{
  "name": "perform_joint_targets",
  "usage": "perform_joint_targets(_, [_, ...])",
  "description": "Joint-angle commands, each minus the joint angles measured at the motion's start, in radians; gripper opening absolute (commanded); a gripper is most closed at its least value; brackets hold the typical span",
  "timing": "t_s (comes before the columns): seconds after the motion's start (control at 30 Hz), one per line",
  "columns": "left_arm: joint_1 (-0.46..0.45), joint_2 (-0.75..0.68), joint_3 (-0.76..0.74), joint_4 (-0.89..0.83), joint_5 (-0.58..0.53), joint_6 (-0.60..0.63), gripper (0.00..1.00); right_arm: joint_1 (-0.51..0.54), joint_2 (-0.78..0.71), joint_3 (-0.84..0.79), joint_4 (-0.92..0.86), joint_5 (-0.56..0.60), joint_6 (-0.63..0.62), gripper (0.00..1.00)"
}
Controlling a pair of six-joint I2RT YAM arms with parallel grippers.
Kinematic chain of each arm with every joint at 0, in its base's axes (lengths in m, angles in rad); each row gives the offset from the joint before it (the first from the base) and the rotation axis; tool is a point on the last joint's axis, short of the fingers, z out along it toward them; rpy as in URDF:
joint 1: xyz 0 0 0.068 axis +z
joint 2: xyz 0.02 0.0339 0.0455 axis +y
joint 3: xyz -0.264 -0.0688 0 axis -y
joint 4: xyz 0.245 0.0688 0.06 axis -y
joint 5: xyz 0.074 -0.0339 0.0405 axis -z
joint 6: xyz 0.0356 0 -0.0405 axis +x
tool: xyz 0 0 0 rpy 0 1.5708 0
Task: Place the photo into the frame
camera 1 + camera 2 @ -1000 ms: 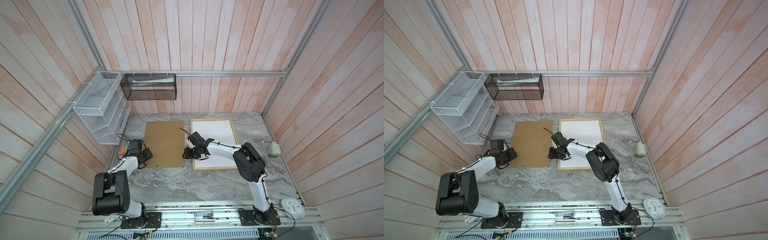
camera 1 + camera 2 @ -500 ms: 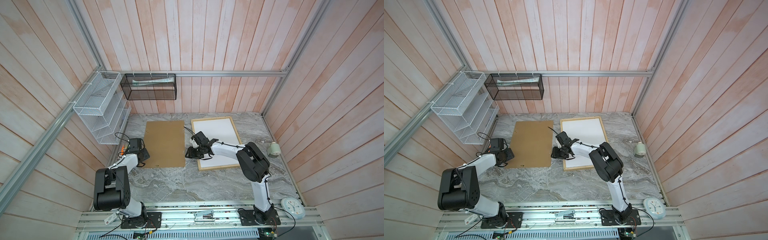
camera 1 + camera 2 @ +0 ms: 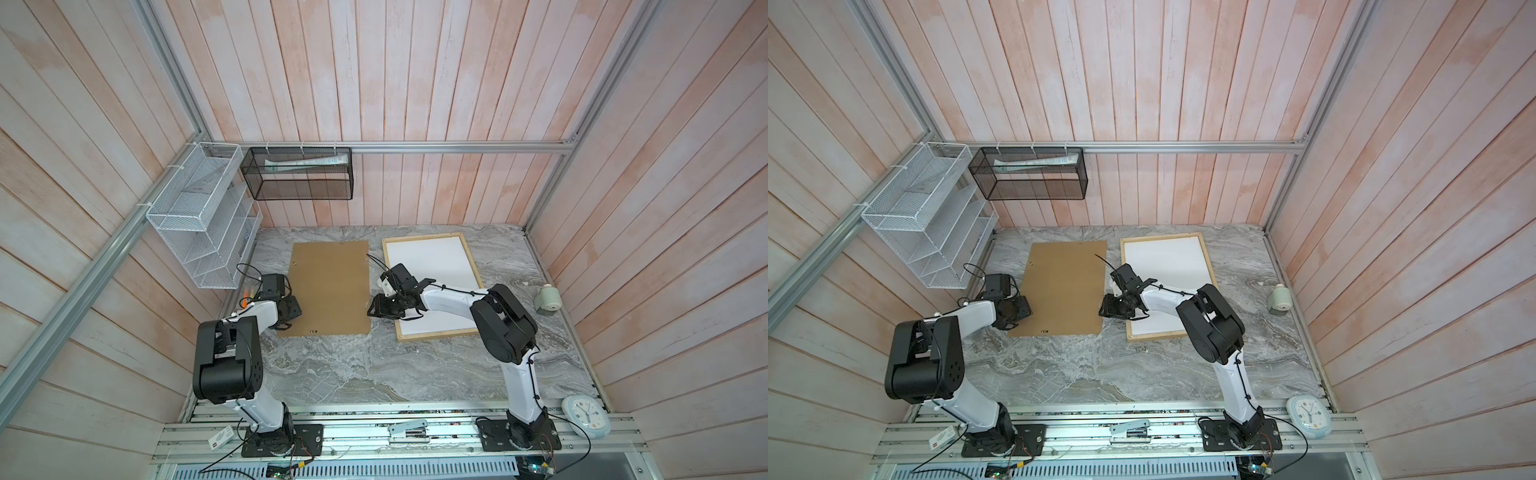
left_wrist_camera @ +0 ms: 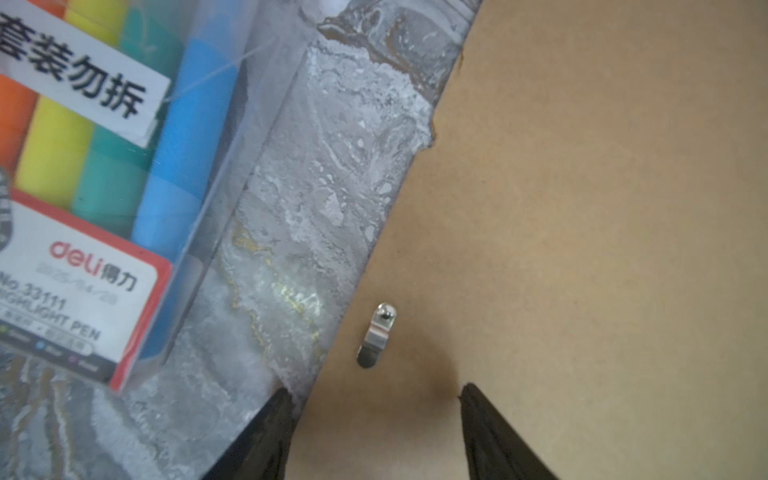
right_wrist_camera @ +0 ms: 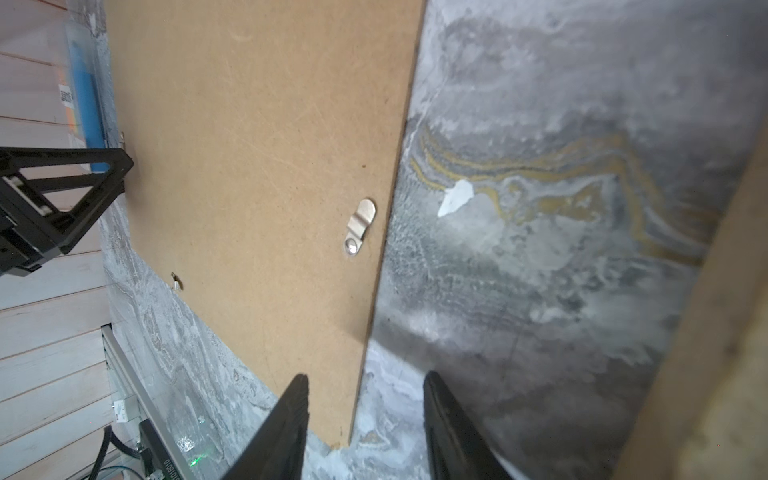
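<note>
Top views both show the pale wood rectangular frame (image 3: 436, 333) (image 3: 1158, 336) flat on the grey marble table (image 3: 353, 374), right of centre. A white sheet (image 3: 432, 270) fills it; can't tell if that's the photo. Plain brown backing board (image 3: 332, 286) lies just left. Right gripper (image 5: 365, 382) straddles the board's right edge, left gripper (image 4: 374, 395) its left edge. Both have fingers apart, gripping nothing.

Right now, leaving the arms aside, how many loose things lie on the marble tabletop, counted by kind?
Brown backing board: 1
Wooden frame: 1
Highlighter pack: 1
Small pale green object: 1
Total: 4
</note>
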Motion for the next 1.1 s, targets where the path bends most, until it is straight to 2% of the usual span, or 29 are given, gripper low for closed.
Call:
perform_joint_targets(0.0, [-0.036,0.032,0.011,-0.021,0.076,0.000,0.65,-0.022,0.033,0.035,-0.046,0.011,-0.038,0.47])
perform_joint_targets(0.1, [-0.084,0.029,0.006,-0.022,0.077,-0.010,0.64,-0.041,0.036,0.061,-0.101,0.067,-0.082,0.47])
perform_joint_targets(0.27, [-0.114,0.014,0.003,-0.019,0.102,-0.039,0.64,-0.064,0.044,0.083,-0.170,0.120,-0.133,0.47])
perform_joint_targets(0.57, [-0.127,-0.022,-0.020,-0.079,0.021,-0.061,0.64,-0.073,0.054,0.105,-0.219,0.159,-0.176,0.47])
perform_joint_targets(0.73, [-0.130,-0.014,-0.010,-0.099,-0.004,-0.061,0.63,-0.073,0.088,0.144,-0.220,0.104,-0.177,0.47])
perform_joint_targets(1.07, [-0.144,-0.004,-0.028,-0.031,0.149,-0.044,0.61,-0.079,0.106,0.152,-0.135,-0.129,-0.164,0.47])
